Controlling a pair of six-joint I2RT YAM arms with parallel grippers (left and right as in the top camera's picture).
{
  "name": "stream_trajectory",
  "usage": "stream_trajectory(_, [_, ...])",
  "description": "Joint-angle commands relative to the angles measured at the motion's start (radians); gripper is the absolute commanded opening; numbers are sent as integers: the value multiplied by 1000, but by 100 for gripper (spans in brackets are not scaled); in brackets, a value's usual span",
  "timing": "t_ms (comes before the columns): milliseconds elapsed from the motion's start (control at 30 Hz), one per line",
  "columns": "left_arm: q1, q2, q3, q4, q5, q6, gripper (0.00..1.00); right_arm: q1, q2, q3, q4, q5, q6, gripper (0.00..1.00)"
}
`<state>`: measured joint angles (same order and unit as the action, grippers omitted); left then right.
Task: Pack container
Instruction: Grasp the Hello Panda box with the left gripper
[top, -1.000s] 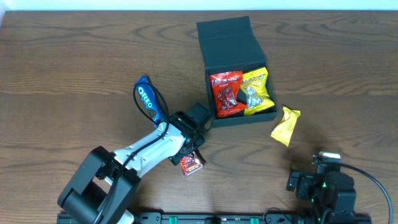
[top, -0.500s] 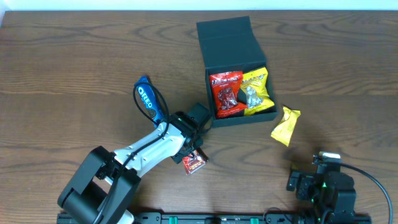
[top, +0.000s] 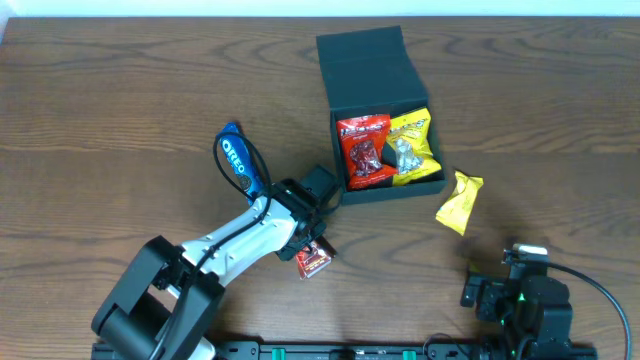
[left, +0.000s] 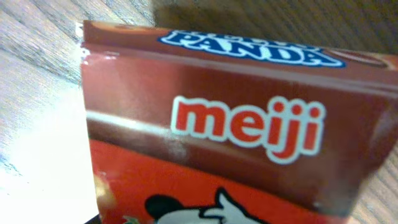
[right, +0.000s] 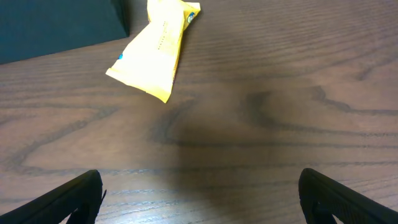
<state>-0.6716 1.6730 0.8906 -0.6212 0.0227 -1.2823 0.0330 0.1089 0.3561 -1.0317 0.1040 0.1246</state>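
The dark teal container (top: 394, 190) stands open at the back centre, its flap lid (top: 365, 62) raised behind it. Inside lie a red packet and a yellow packet. My left gripper (top: 306, 250) is just left of the container's front corner, closing on a red Meiji Hello Panda packet (top: 313, 260), which fills the left wrist view (left: 211, 130); the fingers are hidden there. My right gripper (right: 199, 199) is open and empty, low at the front right of the table (top: 510, 290).
A yellow packet (top: 459, 202) lies on the table right of the container and shows in the right wrist view (right: 155, 50), beside the container's wall (right: 56, 25). A blue Oreo packet (top: 238, 160) lies left of the left arm.
The red Meiji packet has shifted slightly right and toward the container as the left gripper closes. The right arm has not moved.
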Motion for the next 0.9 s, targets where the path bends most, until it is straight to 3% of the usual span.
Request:
stream_trajectory(0, [-3, 14, -7, 2, -3, 0, 43, -13, -5, -4, -5, -3, -10, 99])
stream_trajectory(533, [-3, -1, -5, 1, -5, 6, 33, -13, -5, -4, -5, -3, -10, 99])
stream_trajectory(867, [-3, -105, 5, -6, -71, 98, 30, -13, -5, -4, -5, -3, -10, 99])
